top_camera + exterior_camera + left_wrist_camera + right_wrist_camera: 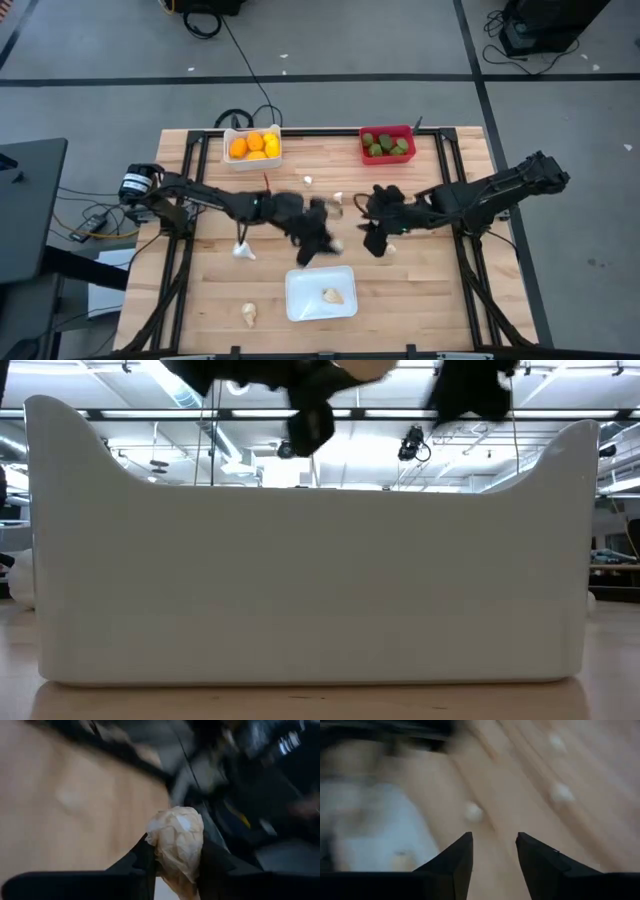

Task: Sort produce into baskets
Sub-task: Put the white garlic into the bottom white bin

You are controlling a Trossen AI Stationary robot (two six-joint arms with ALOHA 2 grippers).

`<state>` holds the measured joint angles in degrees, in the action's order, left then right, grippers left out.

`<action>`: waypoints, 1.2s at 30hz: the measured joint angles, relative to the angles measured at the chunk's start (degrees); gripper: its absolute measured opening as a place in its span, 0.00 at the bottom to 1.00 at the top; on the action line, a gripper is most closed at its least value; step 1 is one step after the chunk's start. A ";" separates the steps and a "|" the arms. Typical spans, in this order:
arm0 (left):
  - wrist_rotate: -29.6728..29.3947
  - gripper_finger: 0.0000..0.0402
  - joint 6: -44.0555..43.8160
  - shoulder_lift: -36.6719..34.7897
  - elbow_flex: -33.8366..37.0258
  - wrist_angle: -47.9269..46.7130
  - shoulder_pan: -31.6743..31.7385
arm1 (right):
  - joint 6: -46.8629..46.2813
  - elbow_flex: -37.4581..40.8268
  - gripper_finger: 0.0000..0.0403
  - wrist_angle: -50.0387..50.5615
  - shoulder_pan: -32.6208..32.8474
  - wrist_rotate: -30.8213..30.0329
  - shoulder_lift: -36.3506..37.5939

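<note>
Garlic bulb (176, 840) sits clenched between the left hand's (175, 870) fingers, wrist view confirms the grip. High view puts that hand just above the shallow white tray (300, 300), which already holds one bulb (332, 295). Right hand (492, 852) hovers beside it, fingers parted, holding nothing. Oranges fill the white bin (252, 146); green fruits the red bin (387, 145). Risk, as judged: both hands are crowded together mid-table (200, 300); a collision could knock the bulb loose short of the tray.

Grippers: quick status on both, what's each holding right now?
Left gripper: shut on a garlic bulb between its fingers.
Right gripper: open, fingers apart, holding nothing.
</note>
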<state>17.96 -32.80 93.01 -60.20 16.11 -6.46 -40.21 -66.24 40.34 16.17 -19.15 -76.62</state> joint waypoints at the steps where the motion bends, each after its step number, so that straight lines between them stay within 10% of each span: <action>1: 1.50 0.27 -0.25 -0.06 0.00 -2.54 -0.92 | -3.48 1.12 0.41 2.29 -0.22 0.76 -0.02; 14: -3.78 0.45 8.35 0.40 0.02 -11.94 -10.98 | -25.51 25.42 0.44 -4.04 -0.46 14.70 -0.13; 27: -12.09 0.58 9.44 0.40 0.00 -18.84 -13.53 | -26.22 27.54 0.55 -4.72 1.40 15.86 -0.11; 36: -12.42 0.70 0.56 0.40 0.00 -16.98 -12.20 | -24.12 27.54 0.42 -4.81 1.00 15.93 -0.11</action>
<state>5.54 -32.24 93.41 -60.20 -0.87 -18.66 -64.34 -38.70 35.53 17.17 -3.21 -76.73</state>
